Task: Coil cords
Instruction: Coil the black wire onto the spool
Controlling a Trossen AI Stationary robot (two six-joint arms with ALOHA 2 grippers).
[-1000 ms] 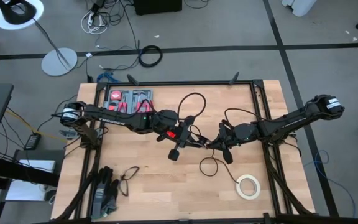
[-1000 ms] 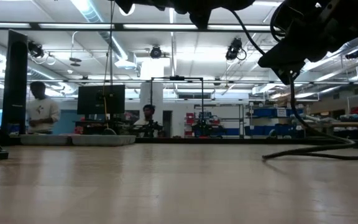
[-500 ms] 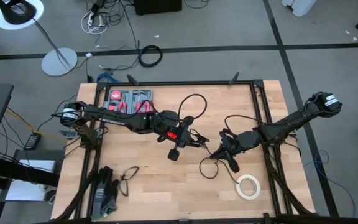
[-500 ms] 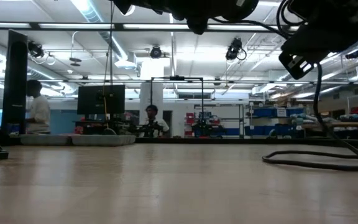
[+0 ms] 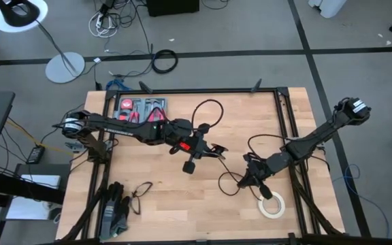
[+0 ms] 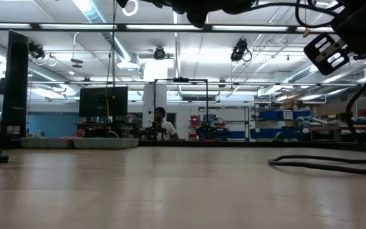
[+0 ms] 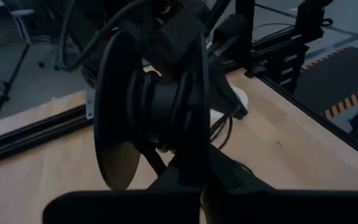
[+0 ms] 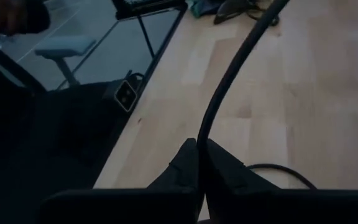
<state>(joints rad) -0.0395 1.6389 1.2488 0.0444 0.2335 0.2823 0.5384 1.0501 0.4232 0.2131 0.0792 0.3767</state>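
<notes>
In the right wrist view the right gripper has its fingers pressed together on the thin black cord, which rises from between them and arcs toward the upper right of the frame over the wooden tabletop. From above, the right gripper sits lower right of centre, just above the cream-white tape roll near the bottom right of the tabletop. The cord makes a small loop just left of it and another loop above the right arm. The left gripper hovers at the frame's centre, and the left wrist view shows its fingers clamped on a round black spool-like part with cable around it; a further loop stands above that arm. In the low view the cord lies on the tabletop at the right edge and climbs to the dark arm at the upper right. A grey tray of red tools sits at the upper left of the tabletop, with black gloves and eyeglasses at the lower left.
</notes>
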